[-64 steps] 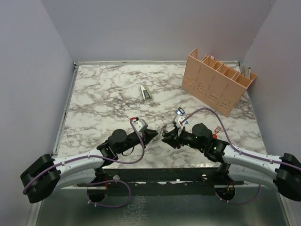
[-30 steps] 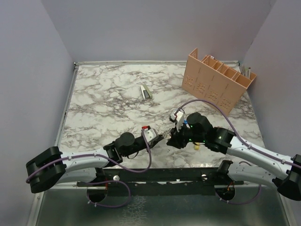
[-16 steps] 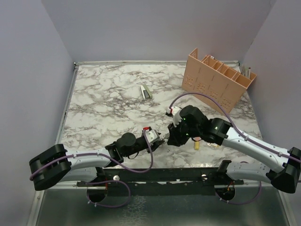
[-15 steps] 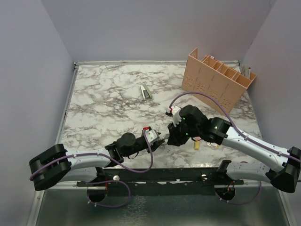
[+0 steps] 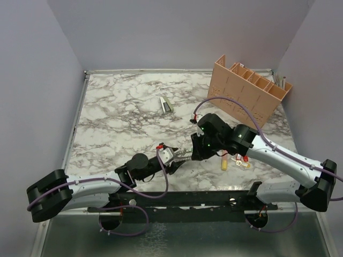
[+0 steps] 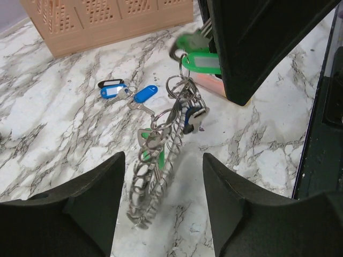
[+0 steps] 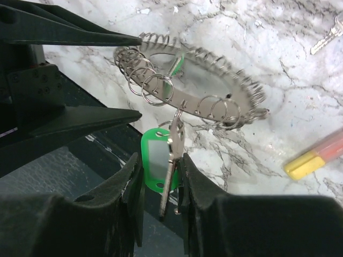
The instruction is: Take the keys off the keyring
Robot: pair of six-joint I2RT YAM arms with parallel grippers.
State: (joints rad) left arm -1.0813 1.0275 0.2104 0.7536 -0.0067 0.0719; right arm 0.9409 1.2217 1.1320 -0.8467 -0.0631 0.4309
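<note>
A marble table point(image 5: 118, 107) is sitting between plain grey walls; a peach rack point(image 5: 249, 91) is standing far right, and blue-tagged keys point(image 6: 126, 92) are lying apart. The right claw point(image 7: 159, 163) is pinching a green-tagged key point(image 7: 153, 152) hanging from the keyring point(image 7: 214, 69). The left claw point(image 6: 161, 160) is gaping open, the keyring just before its fingers.

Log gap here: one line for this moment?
left hand: open, astride keyring | right hand: shut on green-tagged key | keyring: hangs from it
</note>
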